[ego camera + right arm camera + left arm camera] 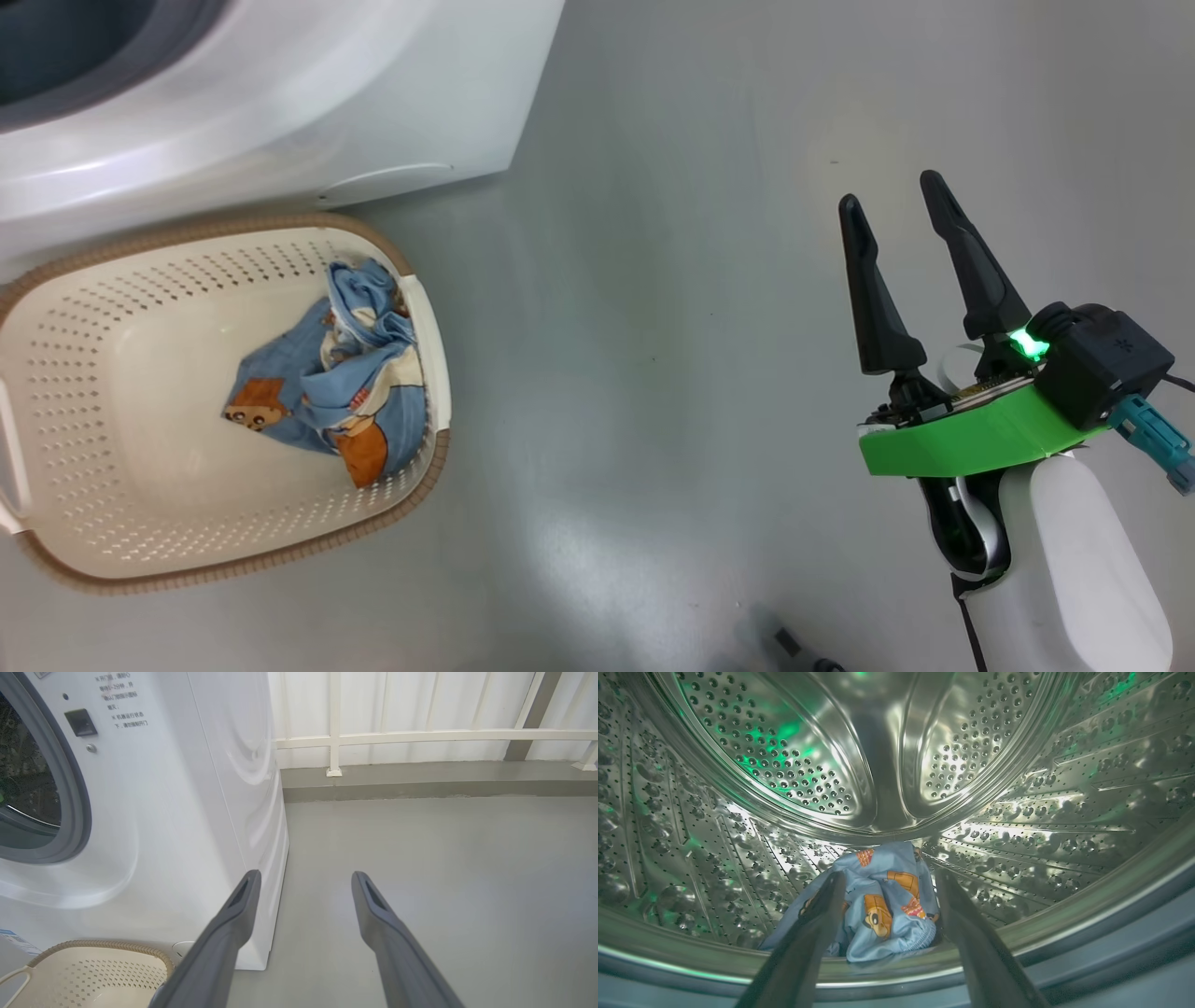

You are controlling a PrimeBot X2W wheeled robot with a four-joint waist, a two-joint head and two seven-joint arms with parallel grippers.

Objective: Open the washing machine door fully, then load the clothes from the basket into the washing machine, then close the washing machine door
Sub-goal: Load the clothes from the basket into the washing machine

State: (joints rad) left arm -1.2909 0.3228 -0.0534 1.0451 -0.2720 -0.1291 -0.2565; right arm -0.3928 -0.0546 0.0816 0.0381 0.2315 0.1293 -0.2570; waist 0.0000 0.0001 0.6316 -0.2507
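My left gripper is inside the steel drum of the washing machine. It is open, and one piece of the clothes, light blue with orange bears, lies on the drum floor between its spread fingers. Another bundle of the clothes lies in the cream basket on the floor in front of the machine. Far to the right of the basket, my right gripper hangs open and empty over the floor. The washing machine door is out of view.
The right wrist view shows the machine's white side, its grey seal, the basket's rim and my right gripper. Grey floor runs to a white railing at the back.
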